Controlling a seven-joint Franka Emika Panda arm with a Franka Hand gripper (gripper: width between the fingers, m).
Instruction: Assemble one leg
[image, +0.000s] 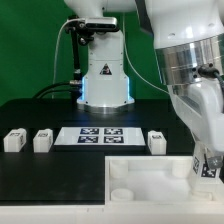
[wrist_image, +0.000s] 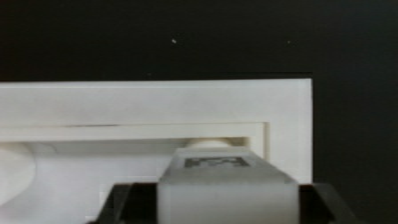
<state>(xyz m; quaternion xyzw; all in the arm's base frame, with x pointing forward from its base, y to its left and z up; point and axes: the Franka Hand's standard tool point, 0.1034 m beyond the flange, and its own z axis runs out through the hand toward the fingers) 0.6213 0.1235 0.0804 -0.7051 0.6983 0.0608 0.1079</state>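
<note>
My gripper (image: 205, 172) is shut on a white leg (image: 204, 166) with a black-and-white tag. It holds the leg upright over the large flat white tray-like part (image: 140, 178), at that part's corner on the exterior view's right. In the wrist view the leg (wrist_image: 222, 185) fills the space between my dark fingers (wrist_image: 135, 205), with its tag facing the camera. The leg's far end sits at a round socket (wrist_image: 210, 141) inside the tray-like part's rim (wrist_image: 160, 105). I cannot tell whether the leg touches the socket.
Three more legs lie on the black table: two on the exterior view's left (image: 14, 140) (image: 42, 140) and one (image: 156, 142) right of the marker board (image: 97, 135). The robot base (image: 105, 85) stands behind, with a green backdrop.
</note>
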